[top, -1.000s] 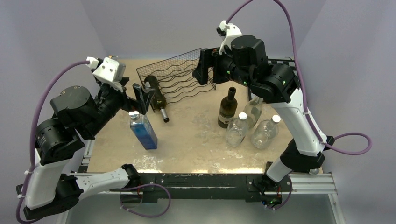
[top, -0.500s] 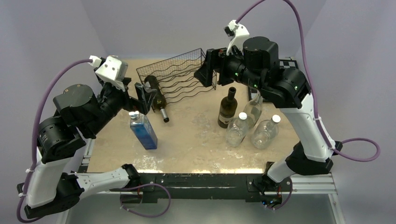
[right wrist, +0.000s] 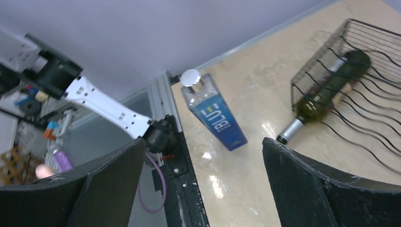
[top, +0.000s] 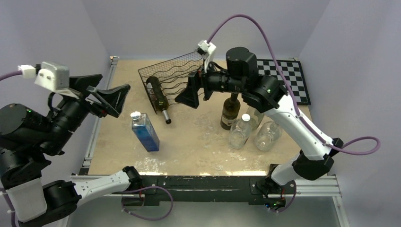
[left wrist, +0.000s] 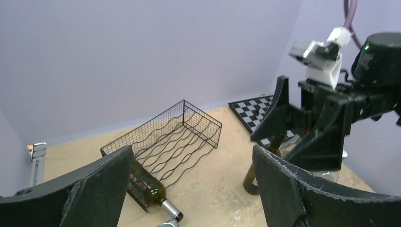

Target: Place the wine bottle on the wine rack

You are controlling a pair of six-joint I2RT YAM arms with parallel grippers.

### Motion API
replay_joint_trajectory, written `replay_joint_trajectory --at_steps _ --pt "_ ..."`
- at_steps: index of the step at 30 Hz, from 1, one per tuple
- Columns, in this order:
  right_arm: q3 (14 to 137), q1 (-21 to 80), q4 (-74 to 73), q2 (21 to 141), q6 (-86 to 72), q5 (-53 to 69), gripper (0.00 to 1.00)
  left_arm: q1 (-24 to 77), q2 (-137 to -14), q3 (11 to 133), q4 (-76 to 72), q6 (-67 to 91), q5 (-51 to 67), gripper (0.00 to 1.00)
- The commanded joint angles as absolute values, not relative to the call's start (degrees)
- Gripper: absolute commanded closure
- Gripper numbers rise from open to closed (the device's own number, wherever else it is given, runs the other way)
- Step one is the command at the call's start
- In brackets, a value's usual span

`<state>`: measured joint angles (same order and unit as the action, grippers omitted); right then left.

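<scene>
The black wire wine rack (top: 182,75) lies at the back middle of the table. A dark green wine bottle (top: 158,96) lies in its left end, silver-capped neck sticking out toward the front. It also shows in the left wrist view (left wrist: 147,187) and the right wrist view (right wrist: 326,87). My left gripper (top: 106,90) is open and empty, raised to the left of the rack. My right gripper (top: 191,90) is open and empty, hovering over the rack's front right part. A second dark bottle (top: 230,109) stands upright right of the rack.
A blue square bottle (top: 145,132) stands front left of the rack. Three clear bottles (top: 239,131) cluster by the upright dark bottle. A chessboard (top: 289,75) lies at the back right. The table's left rail (top: 94,137) runs below my left gripper.
My left gripper has lifted and pulled back left, away from the lying bottle. My right gripper has swung left and forward from over the rack's right end to over its front.
</scene>
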<state>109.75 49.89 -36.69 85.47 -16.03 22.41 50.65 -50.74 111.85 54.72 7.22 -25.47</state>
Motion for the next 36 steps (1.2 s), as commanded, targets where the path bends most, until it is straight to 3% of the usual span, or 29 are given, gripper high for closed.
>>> replay_joint_trajectory --at_steps 1,16,30,34,36 --pt "110.3 54.6 -29.1 89.9 -5.8 33.4 0.01 50.5 -51.2 113.5 52.6 4.4 -27.9 0.01" --pt "114.1 61.8 -19.6 107.3 4.2 33.2 0.01 50.6 -50.7 115.0 55.4 1.4 -34.4 0.01" --pt "113.7 64.1 -14.7 114.6 4.9 29.2 0.02 50.5 -49.5 114.8 59.7 4.3 -33.9 0.01" --pt "113.3 64.5 -15.0 115.3 5.3 27.2 0.07 50.6 -49.1 114.1 60.2 4.9 -33.8 0.01" --pt "112.7 64.5 -15.0 115.2 5.4 26.4 0.14 50.5 -48.9 113.9 60.3 5.0 -33.4 0.01"
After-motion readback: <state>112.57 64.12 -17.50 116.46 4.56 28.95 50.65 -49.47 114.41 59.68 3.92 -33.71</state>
